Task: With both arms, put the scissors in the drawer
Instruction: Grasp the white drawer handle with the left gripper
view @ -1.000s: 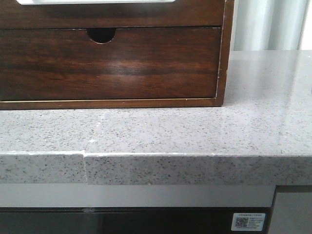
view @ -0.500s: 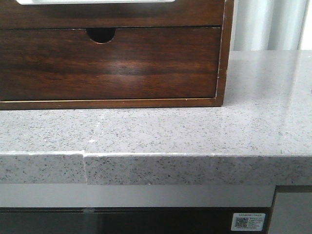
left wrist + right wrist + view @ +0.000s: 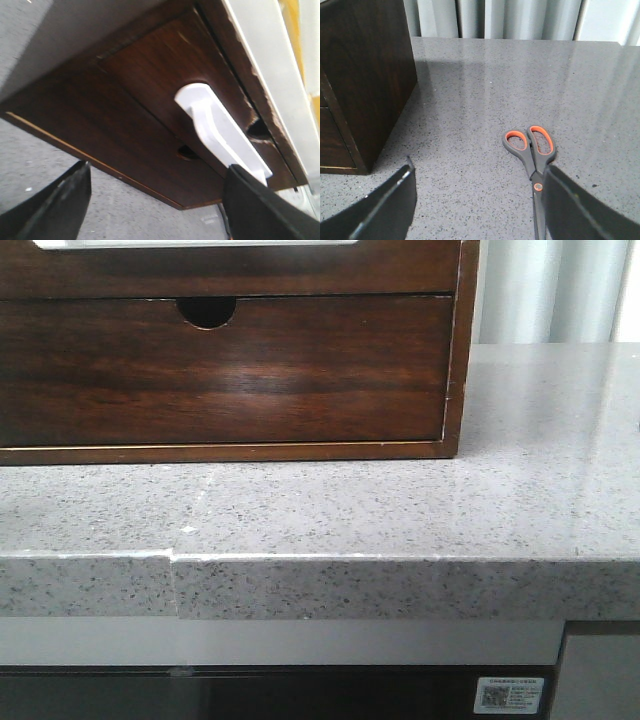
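Left wrist view shows my left gripper [image 3: 155,200] spread wide, holding nothing, tilted up at the wooden box [image 3: 100,120]. The drawer [image 3: 165,85] with its dark opening [image 3: 220,132] sits shut, just past my fingers. Right of the box, the scissors [image 3: 532,165] lie flat on the gray counter [image 3: 520,85]. My right gripper [image 3: 477,205] hangs spread and empty above them. Their orange handles point away from my fingers; the blades run back toward my right finger [image 3: 585,210].
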Controlling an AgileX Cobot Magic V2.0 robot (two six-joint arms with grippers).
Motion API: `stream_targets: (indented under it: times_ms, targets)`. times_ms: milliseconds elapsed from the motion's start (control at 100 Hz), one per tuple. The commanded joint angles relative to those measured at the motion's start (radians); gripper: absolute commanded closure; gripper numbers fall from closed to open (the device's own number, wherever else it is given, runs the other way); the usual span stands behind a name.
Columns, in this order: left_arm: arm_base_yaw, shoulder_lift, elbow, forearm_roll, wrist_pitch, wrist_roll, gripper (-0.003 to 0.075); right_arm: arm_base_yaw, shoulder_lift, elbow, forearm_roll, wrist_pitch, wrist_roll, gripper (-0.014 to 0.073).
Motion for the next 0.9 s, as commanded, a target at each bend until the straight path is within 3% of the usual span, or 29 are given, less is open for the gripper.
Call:
stream_targets:
  times_ms: [0,390,750,890]
  targets:
    - [-0.005,0.057,-0.06,-0.172,0.045,0.149,0.0208,-0.002,0.014,-0.038,0.0,-0.086,-0.002,0.012]
    - [-0.005,0.325,-0.119,-0.587,0.307,0.543,0.0209,-0.002,0.014,-0.029,0.0,-0.088,-0.002,0.012]
    - [-0.005,0.525,-0.244,-0.592,0.445,0.585,0.0213,-0.002,0.014,-0.029,0.0,-0.088,-0.002,0.012]
    - [-0.005,0.557,-0.258,-0.592,0.466,0.585,0.0323,-0.002,0.014,-0.029,0.0,-0.088,-0.002,0.012]
